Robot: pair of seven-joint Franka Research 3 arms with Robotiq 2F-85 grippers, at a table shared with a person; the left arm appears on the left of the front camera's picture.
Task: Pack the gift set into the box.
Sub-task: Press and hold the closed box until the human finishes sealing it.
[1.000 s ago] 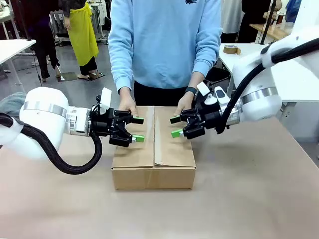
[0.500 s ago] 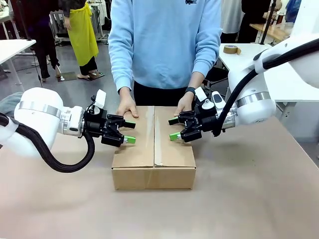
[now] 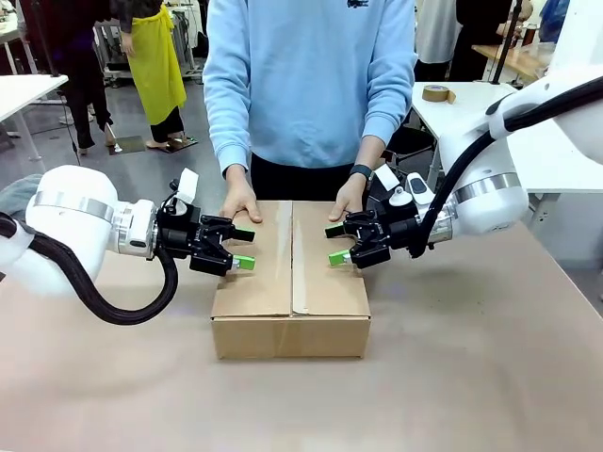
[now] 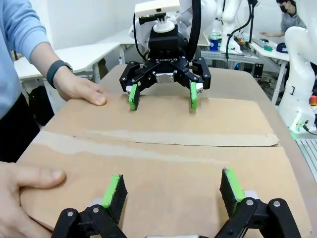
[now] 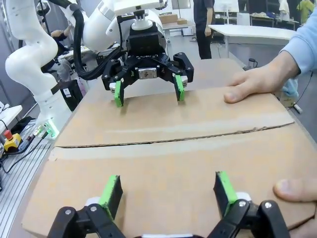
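Left wrist view: right gripper (image 4: 163, 101) (ROBOTIQ) over box (image 4: 163, 163).

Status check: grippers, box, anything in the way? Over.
Left gripper open, right gripper open, both over the box. Its flaps folded shut. Person's hands flat on the far edge, close beside both grippers.

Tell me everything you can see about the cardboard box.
The box is a brown corrugated carton, flat on the table, its top flaps shut with a pale strip along the centre seam. The person's hands rest on its far edge. The left gripper and right gripper, both open, hover over its flaps.
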